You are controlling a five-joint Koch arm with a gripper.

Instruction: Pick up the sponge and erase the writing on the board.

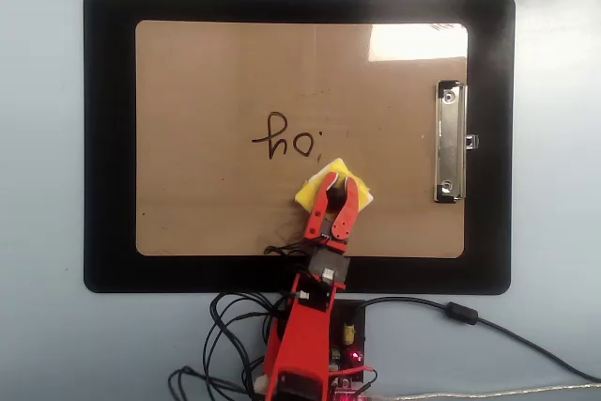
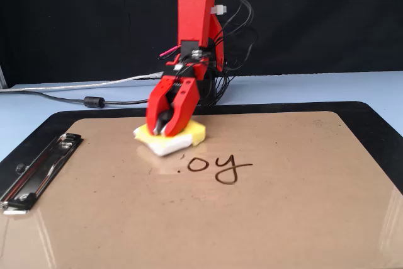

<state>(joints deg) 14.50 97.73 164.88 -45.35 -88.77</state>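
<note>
Red gripper (image 1: 332, 200) is clamped on one yellow sponge (image 1: 312, 190), resting flat on one clipboard board (image 1: 207, 72). One line of writing (image 1: 286, 138) lies just beside the sponge.

Red plastic arm (image 2: 192, 11), black cables, red end effector (image 2: 165, 131) fingers
</note>
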